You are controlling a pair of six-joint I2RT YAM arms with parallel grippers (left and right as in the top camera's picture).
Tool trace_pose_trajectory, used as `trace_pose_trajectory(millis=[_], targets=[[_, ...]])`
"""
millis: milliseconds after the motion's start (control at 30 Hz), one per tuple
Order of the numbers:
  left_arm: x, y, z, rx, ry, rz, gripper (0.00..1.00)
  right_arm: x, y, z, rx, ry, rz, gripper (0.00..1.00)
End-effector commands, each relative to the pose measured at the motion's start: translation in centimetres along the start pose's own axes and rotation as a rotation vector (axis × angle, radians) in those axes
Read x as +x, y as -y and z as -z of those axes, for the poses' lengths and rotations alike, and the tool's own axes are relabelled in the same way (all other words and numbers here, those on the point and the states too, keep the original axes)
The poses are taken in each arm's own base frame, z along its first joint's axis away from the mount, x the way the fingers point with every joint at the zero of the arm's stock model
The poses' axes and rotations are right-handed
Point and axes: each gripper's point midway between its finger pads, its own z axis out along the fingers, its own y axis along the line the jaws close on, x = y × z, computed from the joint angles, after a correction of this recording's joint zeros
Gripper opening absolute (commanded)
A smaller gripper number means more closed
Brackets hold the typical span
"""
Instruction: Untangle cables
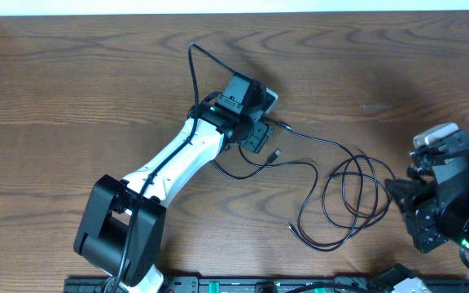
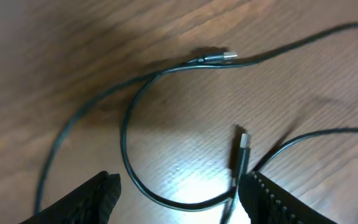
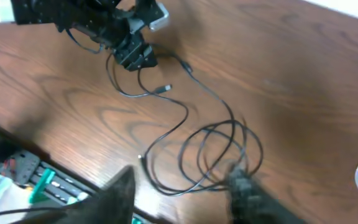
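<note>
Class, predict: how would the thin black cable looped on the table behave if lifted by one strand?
Probably floppy: the black cable lies in loose overlapping loops, so it would likely sag and trail. Probably light, being so thin. Crossed loops may drag along together.

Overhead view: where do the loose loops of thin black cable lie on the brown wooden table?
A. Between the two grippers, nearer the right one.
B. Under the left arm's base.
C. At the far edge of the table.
A: the loose loops of thin black cable lie right beside the right gripper, while the left gripper is farther off across the brown wooden table.
</note>
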Motion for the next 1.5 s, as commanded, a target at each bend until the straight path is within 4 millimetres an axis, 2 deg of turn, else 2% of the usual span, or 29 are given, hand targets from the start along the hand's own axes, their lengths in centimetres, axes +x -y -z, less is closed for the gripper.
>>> trace_pose_trajectory(millis=[0, 133, 233, 333, 400, 500, 667, 800, 900, 1033, 1133, 1300, 1467], targets=[[1.3, 0.0, -0.7, 0.008, -0.051, 0.209, 0.67, -0.3, -0.2, -0.9, -0.005, -0.03, -0.068, 0.52], [2.3, 0.1, -0.5, 0.007, -0.091, 0.368, 0.66, -0.2, -0.3, -3.6, 0.009, -0.116, -0.137, 0.65], [1.2, 1.4, 0.6, 0.11, -0.073, 0.484, 0.66, 0.0, 0.0, -6.8, 0.035, -0.198, -0.098, 0.73], [-0.6, 2.3, 3.4, 0.241, -0.039, 0.603, 0.62, 0.2, 0.0, -10.8, 0.031, -0.289, 0.027, 0.82], [-0.9, 2.1, 5.8, 0.278, -0.021, 0.674, 0.57, 0.2, -0.1, -13.7, 0.017, -0.337, 0.133, 0.83], [0.4, 1.1, 9.6, 0.228, -0.009, 0.694, 0.57, -0.2, -0.3, -18.2, -0.019, -0.395, 0.293, 0.84], [3.5, -0.8, 15.2, 0.023, 0.044, 0.657, 0.57, -0.4, -0.4, -24.8, -0.05, -0.459, 0.414, 0.85], [5.0, -0.9, 19.1, -0.039, 0.106, 0.648, 0.58, 0.1, -0.4, -29.7, -0.066, -0.505, 0.465, 0.82], [6.4, -0.8, 21.2, -0.066, 0.129, 0.646, 0.59, 0.6, -0.3, -33.6, -0.063, -0.527, 0.479, 0.79], [8.0, -0.2, 22.7, -0.069, 0.125, 0.647, 0.63, 1.7, -0.3, -37.7, -0.069, -0.552, 0.479, 0.77], [9.2, 0.1, 23.1, -0.074, 0.097, 0.653, 0.63, 2.7, -0.3, -40.1, -0.073, -0.572, 0.479, 0.77], [10.8, 0.3, 23.0, -0.084, 0.035, 0.664, 0.63, 3.6, -0.7, -42.8, -0.097, -0.573, 0.472, 0.78], [11.1, 0.4, 23.0, -0.086, 0.024, 0.667, 0.64, 4.0, -1.5, -45.6, -0.139, -0.541, 0.459, 0.77]])
